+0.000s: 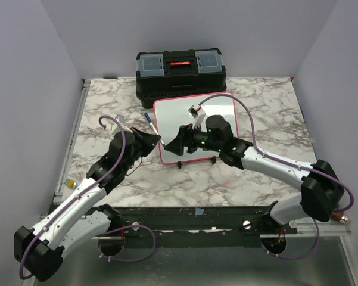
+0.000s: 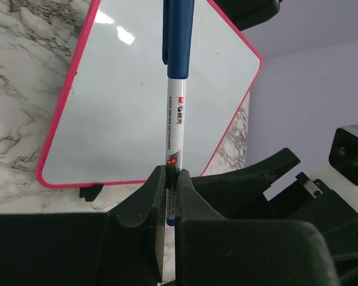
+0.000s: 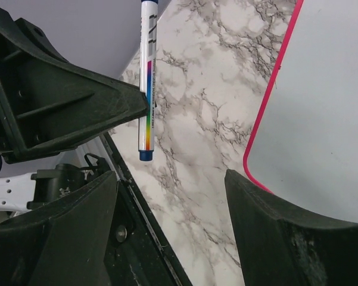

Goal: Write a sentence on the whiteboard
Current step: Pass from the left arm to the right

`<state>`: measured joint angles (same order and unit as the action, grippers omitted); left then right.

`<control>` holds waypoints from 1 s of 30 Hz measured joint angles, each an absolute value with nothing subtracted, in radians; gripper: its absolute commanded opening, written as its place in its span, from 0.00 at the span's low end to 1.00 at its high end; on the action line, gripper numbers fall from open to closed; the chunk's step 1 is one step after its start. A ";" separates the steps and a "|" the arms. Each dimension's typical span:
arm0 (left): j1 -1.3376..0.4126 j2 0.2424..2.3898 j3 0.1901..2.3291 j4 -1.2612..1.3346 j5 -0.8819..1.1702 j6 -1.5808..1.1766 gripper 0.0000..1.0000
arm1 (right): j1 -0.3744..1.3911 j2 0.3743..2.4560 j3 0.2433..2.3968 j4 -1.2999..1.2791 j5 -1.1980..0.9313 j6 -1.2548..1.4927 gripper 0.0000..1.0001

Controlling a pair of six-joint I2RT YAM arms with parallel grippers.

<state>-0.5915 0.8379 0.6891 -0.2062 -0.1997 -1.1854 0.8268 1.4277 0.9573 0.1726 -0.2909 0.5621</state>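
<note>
Since nothing is written yet, I read this as the setup step. Marble counter point(image 1: 256, 119) carries everything, and the black toolbox point(image 1: 180, 71) sits shut at the far edge, behind the work and touching nothing I need. The whiteboard point(image 1: 173, 113) lies just in front of it near the counter's middle, pink frame, small black feet, between the two arms so either can reach it. Its face is blank wherever I can see it, though the right arm covers the near part in the top view. The left gripper point(image 1: 152, 138) hangs just off the board's left edge, jaws closed tight on the marker point(image 1: 149, 122). In the left wrist view those jaws point(image 2: 171, 179) pinch the white barrel point(image 2: 177, 119) low down, so most of the length sticks out toward the board. The right gripper point(image 1: 177, 143) reaches across the board's left part toward that marker, jaws open wide with nothing between them. From its own camera point(image 3: 170, 179) the marker point(image 3: 147, 77) stands ahead and left of the gap, not yet inside it. The blue cap point(image 2: 179, 36) looks to be on the far end. My guess is the right arm is there to pull it, or to take the pen over, and I can't tell which. If it is the cap, the risk is the barrel sliding in the left pinch.
</note>
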 measured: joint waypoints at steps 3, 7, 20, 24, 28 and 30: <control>-0.591 0.823 0.676 -0.173 -0.185 -1.172 0.00 | 0.832 1.449 0.971 0.186 -0.299 0.568 0.72; -0.591 0.810 0.664 -0.131 -0.169 -1.159 0.00 | 0.833 1.475 0.989 0.196 -0.302 0.574 0.68; -0.591 0.776 0.628 -0.083 -0.152 -1.140 0.00 | 0.841 1.541 1.055 0.210 -0.310 0.592 0.34; -0.591 0.767 0.605 -0.067 -0.147 -1.133 0.00 | 0.852 1.549 1.062 0.210 -0.312 0.598 0.15; -0.591 0.765 0.595 -0.061 -0.145 -1.126 0.00 | 0.859 1.551 1.062 0.209 -0.313 0.602 0.01; -0.591 0.762 0.594 -0.059 -0.145 -1.123 0.00 | 0.859 1.551 1.062 0.210 -0.313 0.603 0.01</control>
